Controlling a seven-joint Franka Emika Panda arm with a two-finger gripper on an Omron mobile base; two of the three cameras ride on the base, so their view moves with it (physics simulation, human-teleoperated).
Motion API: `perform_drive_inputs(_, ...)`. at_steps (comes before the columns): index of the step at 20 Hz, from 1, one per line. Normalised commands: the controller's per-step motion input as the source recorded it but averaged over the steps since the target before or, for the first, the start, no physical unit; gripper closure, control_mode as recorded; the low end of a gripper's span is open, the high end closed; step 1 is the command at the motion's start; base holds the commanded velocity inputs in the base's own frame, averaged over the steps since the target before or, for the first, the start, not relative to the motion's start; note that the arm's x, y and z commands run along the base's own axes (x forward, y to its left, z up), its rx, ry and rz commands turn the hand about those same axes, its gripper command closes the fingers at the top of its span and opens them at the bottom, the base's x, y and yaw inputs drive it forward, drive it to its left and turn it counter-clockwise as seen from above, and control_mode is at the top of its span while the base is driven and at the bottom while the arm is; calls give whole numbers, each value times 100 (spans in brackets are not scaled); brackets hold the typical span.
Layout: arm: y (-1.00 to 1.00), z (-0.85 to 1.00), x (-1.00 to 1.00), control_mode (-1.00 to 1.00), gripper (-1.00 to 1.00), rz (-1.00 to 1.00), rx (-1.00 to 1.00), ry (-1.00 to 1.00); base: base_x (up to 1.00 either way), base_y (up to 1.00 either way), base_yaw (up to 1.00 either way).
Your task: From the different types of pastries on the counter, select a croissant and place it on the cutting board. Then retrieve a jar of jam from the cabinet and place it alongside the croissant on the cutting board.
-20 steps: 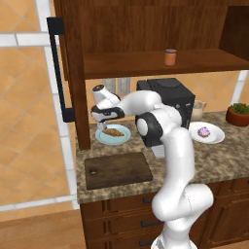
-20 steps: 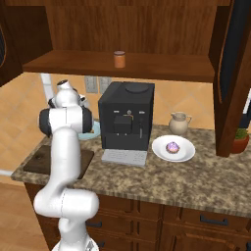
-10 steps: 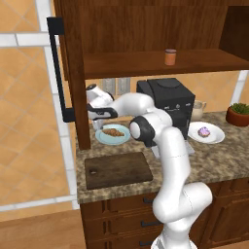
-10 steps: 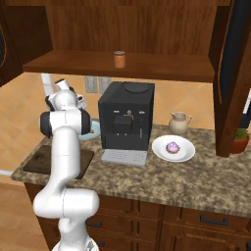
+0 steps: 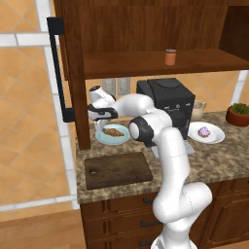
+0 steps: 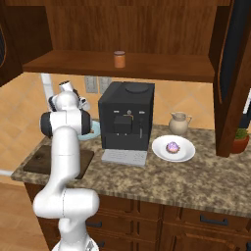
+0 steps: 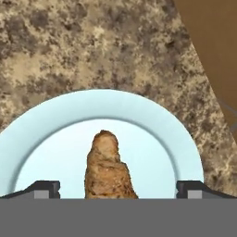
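The golden-brown croissant lies on a round light blue plate at the counter's back left. My gripper hangs just above it, open. In the hand view the croissant points up between the two wide-apart fingertips, with the blue plate around it. The dark cutting board lies bare near the front edge, in front of the plate. The orange-red jam jar stands on the open cabinet's shelf, also in the right base view. The frosted pastry sits on a white plate.
A black coffee machine stands right of the blue plate, close to my arm. A cream pitcher and a potted plant are at the back right. The open cabinet door with its black handle hangs at the left.
My hand has shifted a little to the left and lower over the blue plate, and the elbow has swung left with it. The objects stay where they were.
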Motion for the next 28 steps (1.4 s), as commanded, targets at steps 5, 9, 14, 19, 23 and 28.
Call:
perform_drive_inputs(5,-15,-7,-18,-100,-100,0,0,0,0,0,0)
perform_drive_inputs(9,-11,-17,-37,-100,-100,0,3,0,0,0,0)
perform_drive_inputs(14,-4,-12,-14,-100,-100,0,4,0,0,0,0)
perform_drive_inputs(19,-15,-13,0,-100,-100,0,1,0,0,0,0)
perform_drive_inputs(23,-15,-16,5,-100,-100,0,0,0,0,0,0)
perform_drive_inputs(28,-5,-21,4,-100,-100,0,0,0,0,0,0)
